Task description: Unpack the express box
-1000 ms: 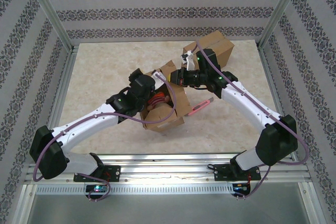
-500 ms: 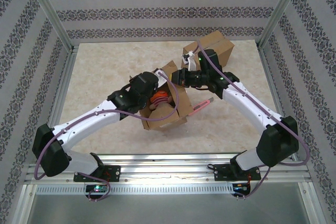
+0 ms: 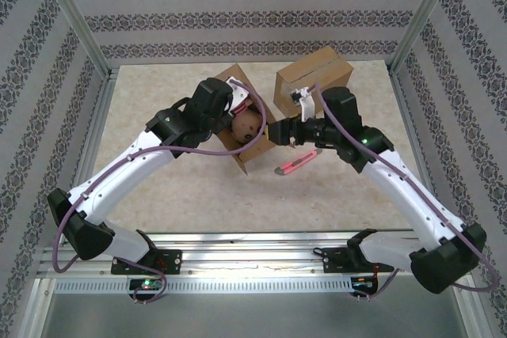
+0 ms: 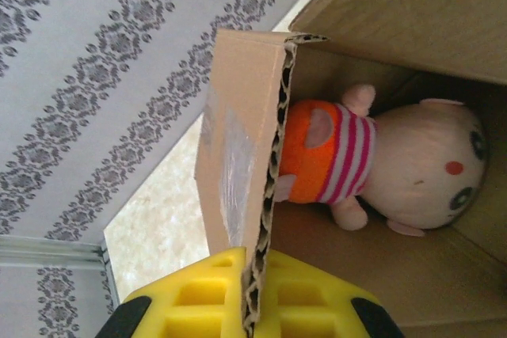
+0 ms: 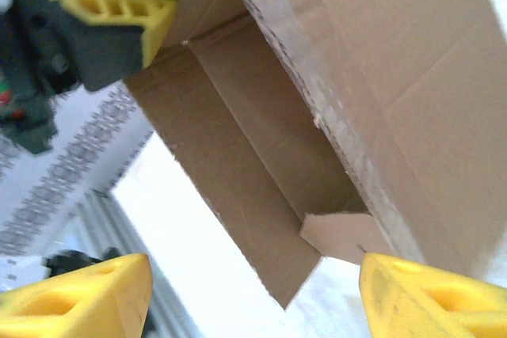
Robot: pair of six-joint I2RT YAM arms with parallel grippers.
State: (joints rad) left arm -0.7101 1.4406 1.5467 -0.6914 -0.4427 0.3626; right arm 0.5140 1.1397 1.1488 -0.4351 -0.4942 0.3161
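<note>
Your left end effector [image 3: 232, 100] is now pinching hard on a flap [image 4: 238, 156] of the express box [image 3: 253, 154]. A moment ago it was open. Your right end effector [image 3: 280, 131] is doing the opposite. It was clamped on the box a second ago, and now its yellow fingers [image 5: 79, 294] are spreading wide apart and holding nothing, just beside the box's open mouth. So the box is passing from one arm to the other. The box is also in a new place. It was near the middle of the tabletop [image 3: 158, 172], and now it is held up in the air, further back, tipped so its opening looks turned toward the right arm. The soft toy [image 4: 396, 172] in the orange and pink striped top is still lying inside. That means the box is open but not yet unpacked. With the left side holding the box and the right side free, you are probably getting ready to grip the box again by its edge with the right end effector. A second box [image 3: 313, 77] is sitting at the far edge, and a pink cutter [image 3: 295, 164] is lying on the tabletop near the right end effector.
</note>
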